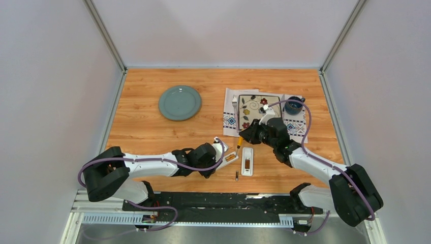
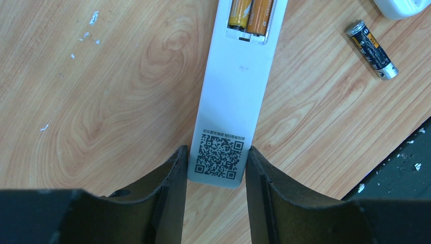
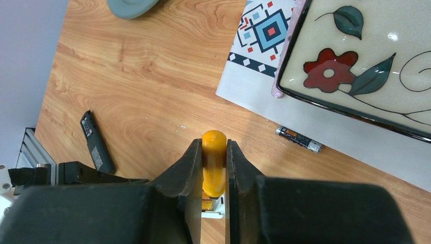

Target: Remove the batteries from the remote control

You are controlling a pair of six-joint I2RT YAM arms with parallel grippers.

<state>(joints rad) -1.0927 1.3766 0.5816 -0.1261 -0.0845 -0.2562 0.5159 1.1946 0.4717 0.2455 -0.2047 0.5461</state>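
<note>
My left gripper (image 1: 221,151) (image 2: 217,161) is shut on the near end of a white remote (image 2: 236,86) (image 1: 229,158) lying on the table, QR label up. Its open compartment holds two gold-orange batteries (image 2: 251,14). A dark battery (image 2: 372,49) (image 1: 237,176) lies loose to its right. My right gripper (image 1: 246,135) (image 3: 213,146) is shut on the orange-handled screwdriver (image 3: 214,168) (image 1: 240,141), tip down over the remote's compartment (image 3: 212,207). Another dark battery (image 3: 299,139) lies by the placemat's edge.
A second white remote (image 1: 247,161) lies open beside the first. A black remote (image 3: 96,142) lies to the left in the right wrist view. A green plate (image 1: 179,102), a placemat (image 1: 229,119) with flowered plate (image 1: 259,108), fork and blue cup (image 1: 294,105) sit behind.
</note>
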